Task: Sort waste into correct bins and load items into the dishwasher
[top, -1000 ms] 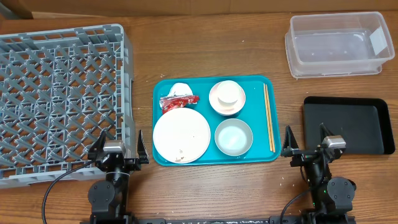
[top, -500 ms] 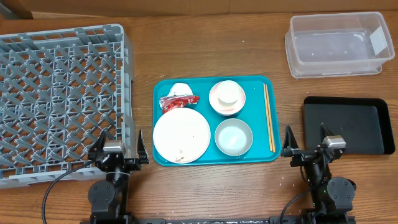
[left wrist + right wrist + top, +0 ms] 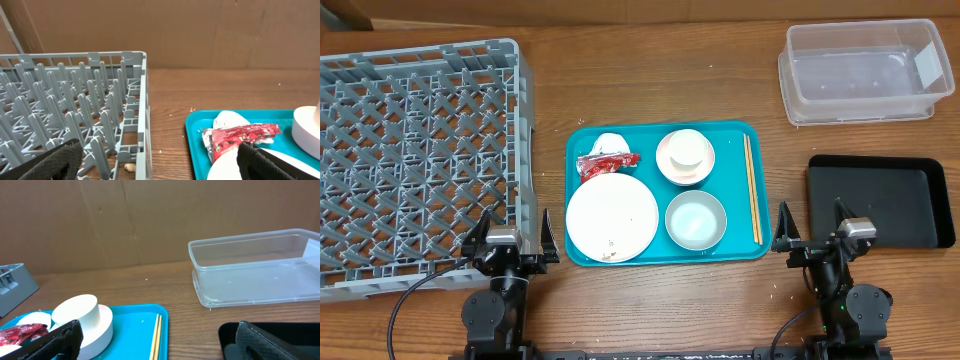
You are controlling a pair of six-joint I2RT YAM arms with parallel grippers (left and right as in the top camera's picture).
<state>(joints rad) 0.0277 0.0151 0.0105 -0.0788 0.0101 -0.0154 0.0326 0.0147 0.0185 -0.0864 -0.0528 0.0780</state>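
Note:
On the teal tray [image 3: 740,135] lie a white plate [image 3: 612,218] with a few food grains, a red wrapper [image 3: 607,163] [image 3: 240,137], a white tissue [image 3: 609,144], a pinkish-white bowl [image 3: 685,160] with a small white cup [image 3: 687,148] inside, a grey-blue bowl [image 3: 696,219] and wooden chopsticks [image 3: 752,188] [image 3: 156,337]. The grey dish rack [image 3: 415,160] [image 3: 75,120] is at left. The clear tub [image 3: 865,70] [image 3: 255,267] and black tray [image 3: 880,200] are at right. My left gripper [image 3: 510,247] [image 3: 160,162] is open by the rack's corner. My right gripper [image 3: 815,240] [image 3: 155,342] is open between the teal tray and black tray.
A cardboard wall stands behind the wooden table. A small nut-like crumb [image 3: 130,167] lies under the rack's near corner. A few white specks lie on the wood beside the teal tray.

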